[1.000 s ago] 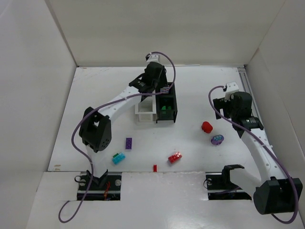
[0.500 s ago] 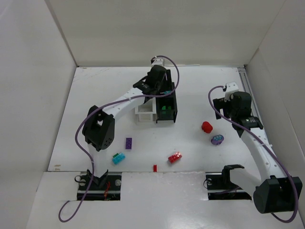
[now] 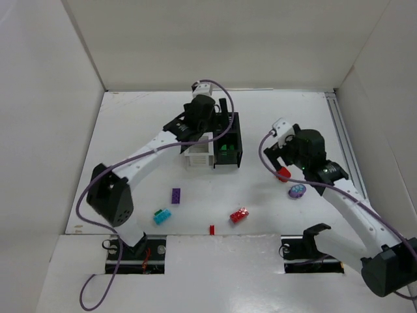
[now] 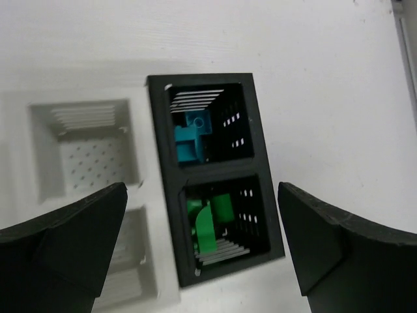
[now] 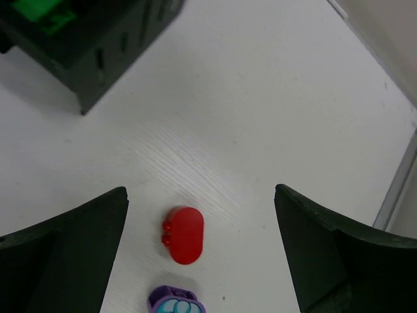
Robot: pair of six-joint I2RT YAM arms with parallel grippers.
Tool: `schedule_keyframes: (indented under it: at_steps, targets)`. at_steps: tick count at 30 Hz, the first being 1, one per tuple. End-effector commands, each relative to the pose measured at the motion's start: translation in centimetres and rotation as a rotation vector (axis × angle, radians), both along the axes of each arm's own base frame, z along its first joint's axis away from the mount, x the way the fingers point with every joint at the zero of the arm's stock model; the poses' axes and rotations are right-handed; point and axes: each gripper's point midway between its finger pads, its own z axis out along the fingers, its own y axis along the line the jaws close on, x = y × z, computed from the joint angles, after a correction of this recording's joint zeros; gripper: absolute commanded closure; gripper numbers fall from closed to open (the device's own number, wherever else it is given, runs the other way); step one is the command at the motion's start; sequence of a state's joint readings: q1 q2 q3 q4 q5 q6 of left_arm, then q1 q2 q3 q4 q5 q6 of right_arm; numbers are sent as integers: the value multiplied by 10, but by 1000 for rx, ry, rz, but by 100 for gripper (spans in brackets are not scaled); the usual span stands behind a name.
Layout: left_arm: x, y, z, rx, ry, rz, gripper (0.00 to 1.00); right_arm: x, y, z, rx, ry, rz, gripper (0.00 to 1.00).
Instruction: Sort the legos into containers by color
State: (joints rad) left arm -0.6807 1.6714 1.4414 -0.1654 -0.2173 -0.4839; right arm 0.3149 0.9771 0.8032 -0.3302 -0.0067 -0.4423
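The white bin (image 3: 199, 163) and black bin (image 3: 238, 151) stand side by side mid-table. My left gripper (image 3: 218, 124) hovers open and empty above them. In the left wrist view the gripper (image 4: 202, 251) frames the black bin (image 4: 159, 195), which holds a cyan lego (image 4: 192, 137) in its far compartment and green legos (image 4: 212, 222) in its near one. The white bin (image 4: 140, 156) looks empty. My right gripper (image 3: 281, 163) hangs open above a red rounded lego (image 3: 283, 175). In the right wrist view the gripper (image 5: 202, 254) has the red lego (image 5: 184, 235) between its open fingers.
A purple-and-cyan round piece (image 3: 297, 190) lies beside the red lego and shows in the right wrist view (image 5: 176, 303). A red brick (image 3: 239, 214), a small red piece (image 3: 212, 229), a purple brick (image 3: 176, 195) and a cyan brick (image 3: 162, 216) lie near the front edge.
My right arm swung left from the right side to above the red rounded lego. My left gripper shifted slightly left above the bins.
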Motion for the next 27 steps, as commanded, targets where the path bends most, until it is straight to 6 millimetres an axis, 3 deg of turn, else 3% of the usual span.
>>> schedule_keyframes:
  at_steps: [1,2,3,5,6,7,9,11,13,14,15,18,21,22,25,27]
  targets:
    - [-33,39,40,-74,-32,122,0,-3,53,30,-35,-121,207,2]
    - [-46,53,19,-53,21,167,0,-8,64,30,-35,-124,258,2]
    - [-62,76,17,-39,46,237,0,-15,81,33,-17,-136,338,2]
    - [-82,98,3,-81,112,354,0,-30,121,33,-8,-155,499,2]
    - [-103,121,-12,-49,157,410,0,-40,141,32,0,-160,584,2]
    - [-113,127,-18,-88,188,455,0,-57,175,22,-18,-161,714,2]
    - [-131,147,-34,-76,224,503,0,-80,214,17,-26,-167,889,2]
    - [-144,168,-29,-101,207,557,0,-122,261,7,-8,-162,1137,4]
    - [-156,182,-26,-135,199,591,0,-142,298,-8,-45,-166,1304,5]
    - [-156,185,-20,-150,179,596,0,-165,317,-9,-35,-181,1403,5]
    - [-158,189,-20,-157,173,604,0,-169,333,-20,-59,-191,1460,5]
    - [-161,198,-5,-195,119,619,0,-189,360,-33,-56,-188,1570,5]
    - [-164,210,0,-187,100,661,0,-195,382,-55,-69,-170,1651,5]
    - [-165,211,-2,-185,108,667,0,-199,394,-68,-64,-139,1680,5]
    - [-167,215,-1,-178,107,682,0,-215,415,-78,-47,-105,1733,6]
    - [-167,215,-1,-186,102,681,0,-215,426,-88,-60,-95,1734,6]
